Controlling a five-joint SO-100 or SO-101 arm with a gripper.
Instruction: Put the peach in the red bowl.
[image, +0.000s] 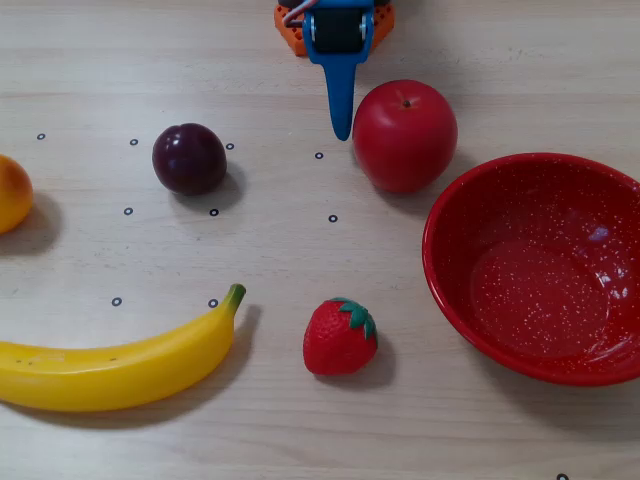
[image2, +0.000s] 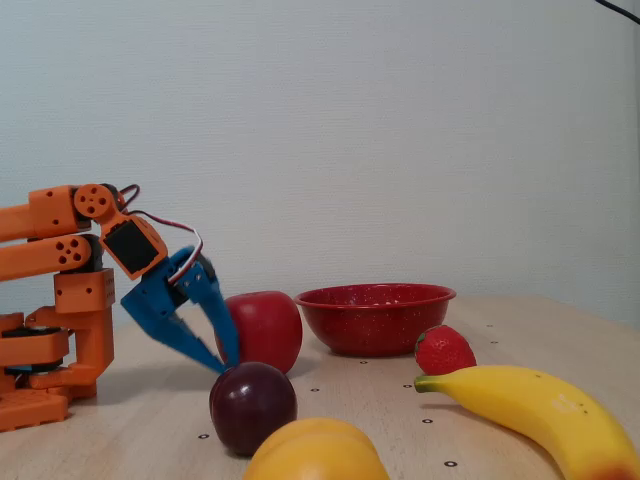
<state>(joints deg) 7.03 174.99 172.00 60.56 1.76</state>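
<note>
The peach (image: 12, 193), yellow-orange, lies at the far left edge of the overhead view. In the fixed view it (image2: 315, 452) sits at the bottom, close to the camera and cut off by the frame. The red speckled bowl (image: 436, 255) stands empty at the right of the overhead view and at the middle back of the fixed view (image2: 375, 328). My blue gripper (image: 342, 128) hangs at the top centre with its tips together just above the table, empty, beside the red apple. In the fixed view it (image2: 224, 364) points down, far from the peach.
A red apple (image: 405, 135) sits right next to the gripper tip, between it and the bowl. A dark plum (image: 189, 158) lies left of the gripper. A banana (image: 120, 365) and a strawberry (image: 340, 337) lie in front. The orange arm base (image2: 50, 330) stands at the back.
</note>
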